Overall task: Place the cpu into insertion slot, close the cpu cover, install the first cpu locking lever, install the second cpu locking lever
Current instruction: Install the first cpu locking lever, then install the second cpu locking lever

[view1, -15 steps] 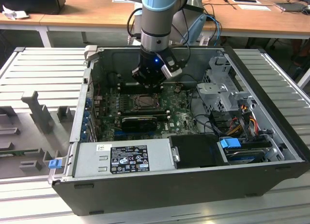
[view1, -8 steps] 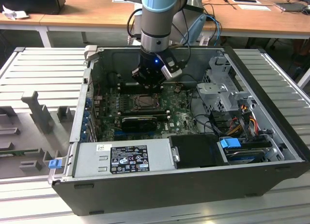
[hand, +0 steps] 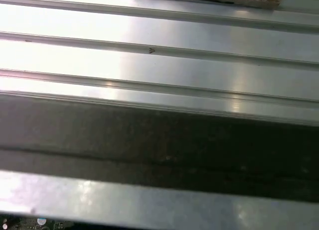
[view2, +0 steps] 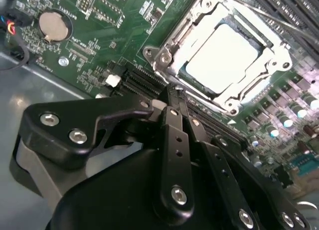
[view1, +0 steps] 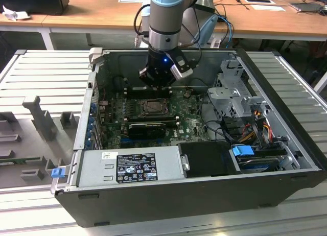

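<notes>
In the second wrist view the black gripper [view2: 178, 90] fills the lower frame, its fingers pinched together on nothing. At upper right the cpu [view2: 224, 56] lies flat in the insertion slot [view2: 164, 56], corners set diagonally, under the cpu cover [view2: 271, 65]. In the exterior view the slot [view1: 152, 107] sits mid-frame inside the computer case [view1: 153, 195].
</notes>
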Controlling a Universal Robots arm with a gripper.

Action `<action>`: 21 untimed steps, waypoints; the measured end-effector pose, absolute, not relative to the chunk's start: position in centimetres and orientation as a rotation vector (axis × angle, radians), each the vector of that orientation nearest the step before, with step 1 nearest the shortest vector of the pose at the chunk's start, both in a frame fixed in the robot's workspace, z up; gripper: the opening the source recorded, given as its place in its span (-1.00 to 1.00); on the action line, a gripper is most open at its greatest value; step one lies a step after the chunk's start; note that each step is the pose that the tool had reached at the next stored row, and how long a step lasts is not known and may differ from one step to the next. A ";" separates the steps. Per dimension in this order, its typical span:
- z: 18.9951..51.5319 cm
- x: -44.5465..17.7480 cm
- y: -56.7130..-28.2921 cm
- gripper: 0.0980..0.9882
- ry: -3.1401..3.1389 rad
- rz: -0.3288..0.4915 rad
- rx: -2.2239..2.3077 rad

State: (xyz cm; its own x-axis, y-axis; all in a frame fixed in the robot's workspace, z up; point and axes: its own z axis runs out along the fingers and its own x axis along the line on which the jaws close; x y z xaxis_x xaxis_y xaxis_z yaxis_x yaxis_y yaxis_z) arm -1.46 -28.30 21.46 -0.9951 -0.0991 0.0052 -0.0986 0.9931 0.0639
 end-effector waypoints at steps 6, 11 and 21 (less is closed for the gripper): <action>21.5 -1.5 -28.7 -0.98 -3.128 -0.099 0.155; 21.5 -1.5 -28.9 -0.98 -3.128 -0.099 0.155; 23.4 -1.5 -29.1 -0.98 -3.128 -0.100 0.155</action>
